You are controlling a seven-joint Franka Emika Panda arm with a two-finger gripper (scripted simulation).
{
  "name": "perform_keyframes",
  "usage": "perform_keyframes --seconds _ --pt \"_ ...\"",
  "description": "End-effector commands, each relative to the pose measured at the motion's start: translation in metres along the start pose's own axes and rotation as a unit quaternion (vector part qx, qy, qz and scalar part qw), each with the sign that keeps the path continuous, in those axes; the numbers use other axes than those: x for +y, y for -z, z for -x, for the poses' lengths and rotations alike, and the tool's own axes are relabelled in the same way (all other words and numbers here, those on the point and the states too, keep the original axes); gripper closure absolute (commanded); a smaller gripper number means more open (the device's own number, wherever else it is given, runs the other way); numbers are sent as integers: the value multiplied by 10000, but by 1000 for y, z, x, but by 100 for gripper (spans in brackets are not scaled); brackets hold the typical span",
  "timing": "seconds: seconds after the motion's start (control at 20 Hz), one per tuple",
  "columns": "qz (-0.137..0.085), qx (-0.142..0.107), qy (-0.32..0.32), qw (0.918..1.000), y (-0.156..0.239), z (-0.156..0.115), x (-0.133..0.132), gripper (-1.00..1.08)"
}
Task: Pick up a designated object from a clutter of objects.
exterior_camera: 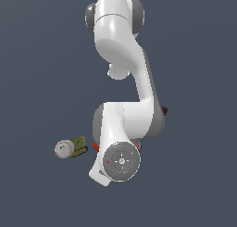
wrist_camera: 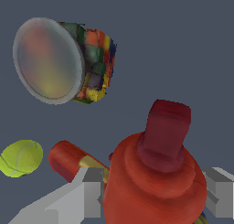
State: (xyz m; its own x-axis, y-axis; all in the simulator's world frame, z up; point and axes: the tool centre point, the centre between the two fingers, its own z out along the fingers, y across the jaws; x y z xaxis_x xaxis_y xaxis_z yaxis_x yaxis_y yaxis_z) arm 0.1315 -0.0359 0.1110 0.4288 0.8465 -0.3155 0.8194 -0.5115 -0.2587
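Red drill toy [wrist_camera: 155, 182]: its bulky body sits directly between the two grey fingers [wrist_camera: 93, 191] of the hand [wrist_camera: 153, 198], with a dark maroon stub rising from its top. The fingers stand apart, one on each flank of the body; whether either pad touches the plastic cannot be told. In the exterior view the arm hides the drill almost wholly, leaving only slivers of red at the wrist's edges.

Around it, in the wrist view: a red cylindrical part [wrist_camera: 68, 159] with a yellow band projects from the drill toward 10 o'clock, and past it lies the yellow-green ball [wrist_camera: 20, 157] at 9 o'clock. A tub of multicoloured blocks with a translucent grey lid lies well apart at 11 o'clock. In the exterior view, a white baseball [exterior_camera: 64, 149] touches an olive item [exterior_camera: 78, 145] on the counter [exterior_camera: 194, 189].

Risk, as judged: the body is broad and rounded, so closing fingers may slip off its curve or tilt the toy, and a grip far from the handle could let it swing on lifting.
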Motion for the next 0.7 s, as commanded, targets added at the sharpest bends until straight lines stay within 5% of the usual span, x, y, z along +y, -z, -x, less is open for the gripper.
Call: perform_keyframes --seconds 0.0,0.3,0.65 --pt "326 286 165 9989 30 -2 4 108" --pt "1061 961 574 9880 95 -2 5 108" --pt "1872 1710 1023 9619 168 9 -4 108"
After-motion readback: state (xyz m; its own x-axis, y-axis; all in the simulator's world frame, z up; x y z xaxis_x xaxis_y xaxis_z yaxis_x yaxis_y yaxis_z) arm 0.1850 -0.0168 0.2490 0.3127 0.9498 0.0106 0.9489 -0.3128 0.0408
